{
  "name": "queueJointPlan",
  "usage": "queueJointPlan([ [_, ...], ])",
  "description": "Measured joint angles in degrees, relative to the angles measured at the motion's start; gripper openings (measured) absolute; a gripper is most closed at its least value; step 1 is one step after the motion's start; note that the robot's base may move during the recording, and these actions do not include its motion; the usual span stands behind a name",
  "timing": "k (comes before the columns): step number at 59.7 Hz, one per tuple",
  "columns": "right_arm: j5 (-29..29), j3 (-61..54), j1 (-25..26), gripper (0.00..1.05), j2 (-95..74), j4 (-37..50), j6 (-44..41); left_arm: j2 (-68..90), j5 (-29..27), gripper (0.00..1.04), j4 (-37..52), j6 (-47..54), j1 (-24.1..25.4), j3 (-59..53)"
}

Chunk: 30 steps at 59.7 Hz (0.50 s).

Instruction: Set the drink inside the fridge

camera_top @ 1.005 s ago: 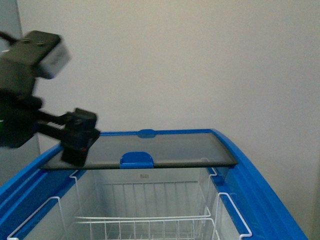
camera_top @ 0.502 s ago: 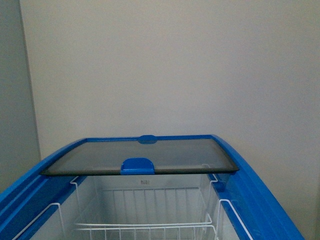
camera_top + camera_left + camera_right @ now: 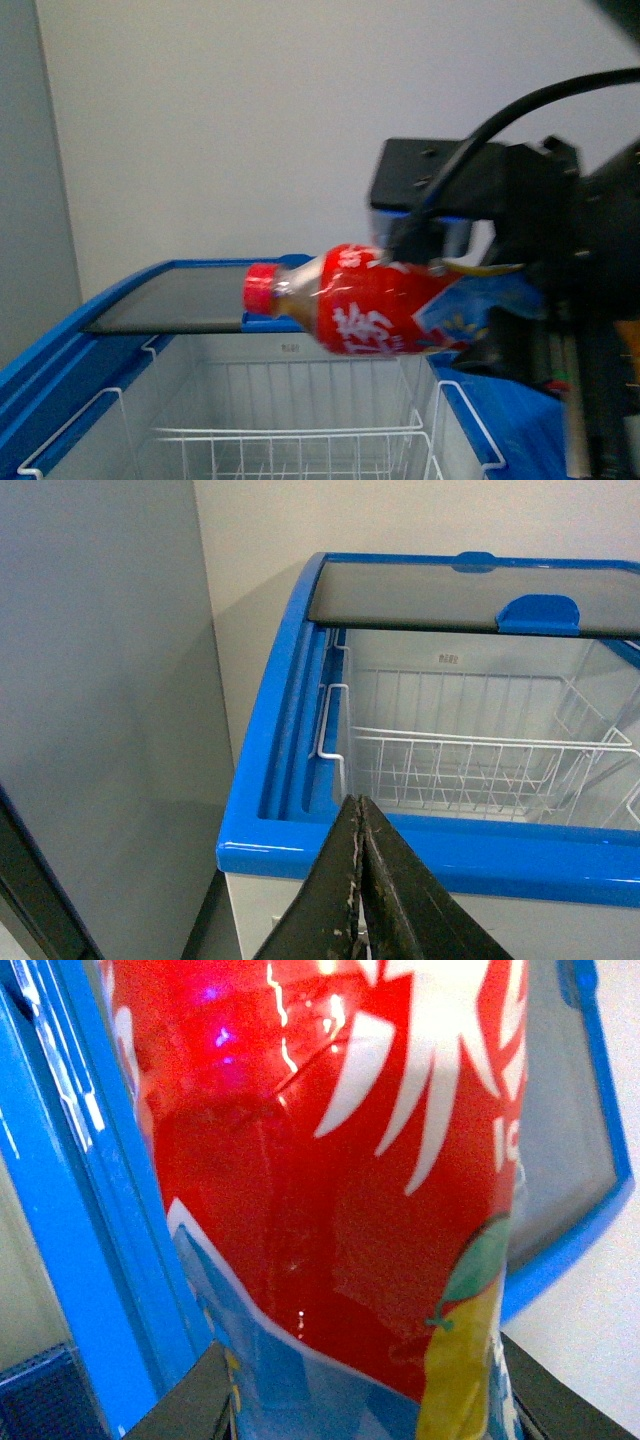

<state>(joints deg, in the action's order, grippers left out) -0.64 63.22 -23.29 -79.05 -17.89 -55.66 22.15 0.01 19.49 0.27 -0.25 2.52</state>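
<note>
The drink (image 3: pixel 370 305), a red-capped bottle with a red label, lies sideways in the air over the open fridge (image 3: pixel 60 360), cap pointing left. My right gripper (image 3: pixel 450 290) is shut on its lower end, coming in from the right. In the right wrist view the drink (image 3: pixel 330 1180) fills the picture between the two fingers (image 3: pixel 190 1400). The fridge's glass lid (image 3: pixel 180 300) is slid to the back, and a white wire basket (image 3: pixel 290 440) shows inside. My left gripper (image 3: pixel 358 830) is shut and empty, hovering in front of the fridge's near blue rim (image 3: pixel 420 850).
A plain pale wall (image 3: pixel 250 130) rises behind the fridge. A grey cabinet side (image 3: pixel 100 700) stands close beside the fridge, with a narrow gap between them. The lid's blue handle (image 3: pixel 540 615) sits at its front edge.
Two seconds ago the left arm hung over the fridge's left rim; it then left the front view. Now the right arm has come in from the right, holding the drink over the opening.
</note>
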Motion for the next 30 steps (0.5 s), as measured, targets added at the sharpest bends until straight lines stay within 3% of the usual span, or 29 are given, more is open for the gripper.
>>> queueJointPlan([
  [9, -1.4, 6.6, -2.8, 0.42, -10.9, 4.1, -0.8, -2.5, 0.1, 0.03, -0.1, 0.0, 0.0, -1.7],
  [30, -2.5, 10.4, -2.8, 0.42, -25.6, 12.5, -0.8, -7.9, 0.0, 0.03, -5.2, 0.0, 0.0, -1.7],
])
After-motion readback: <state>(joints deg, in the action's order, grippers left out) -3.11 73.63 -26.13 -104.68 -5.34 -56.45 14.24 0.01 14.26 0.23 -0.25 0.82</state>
